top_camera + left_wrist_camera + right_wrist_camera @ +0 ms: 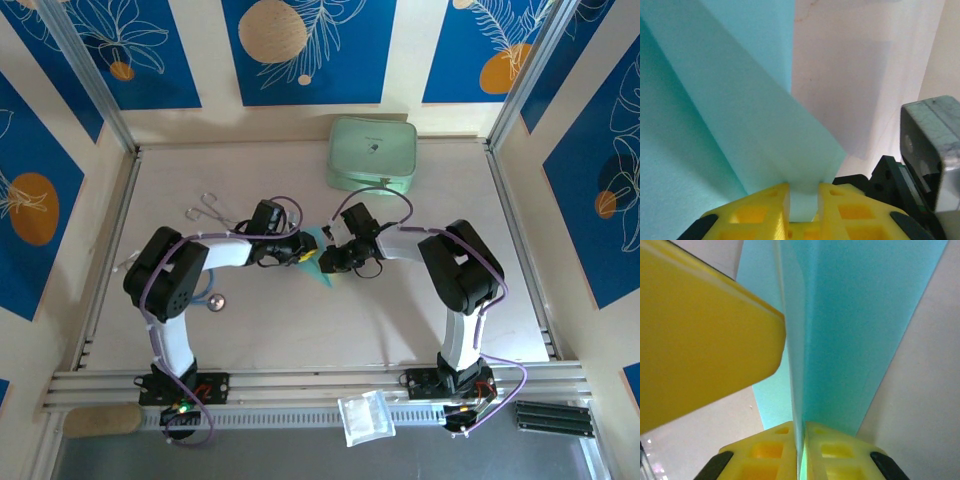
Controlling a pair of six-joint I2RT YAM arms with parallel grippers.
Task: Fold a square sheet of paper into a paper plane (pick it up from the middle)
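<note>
The right gripper (801, 437) is seen closest in its own wrist view, its yellow fingers (765, 452) pressed almost together on a thin upright edge of the paper (855, 340). From that grip the sky-blue sheet is seen rising as two flat faces joined along a crease. A large blurred yellow finger is seen at the upper left, just beside the paper; whether contact is made cannot be told.

In the left wrist view the left gripper (804, 195) is part open around a folded wedge of the paper, and a clear gap is left between its fingers. Above it, layers are overlapped on a slant, and the pale table (865, 75) is seen to the right. A grey and black block (930, 150) is seen at the right edge.

From above, both grippers are brought tip to tip near the table's middle, and the paper is seen between them, with a pointed end turned toward the near edge. Whether it is lifted off the table cannot be told. A mint-green case (372, 152) is set at the far edge, well apart. A looped metal tool (210, 210) and a small disc (215, 301) are left beside the left arm, and a clear bag (365, 415) is laid between the bases.
</note>
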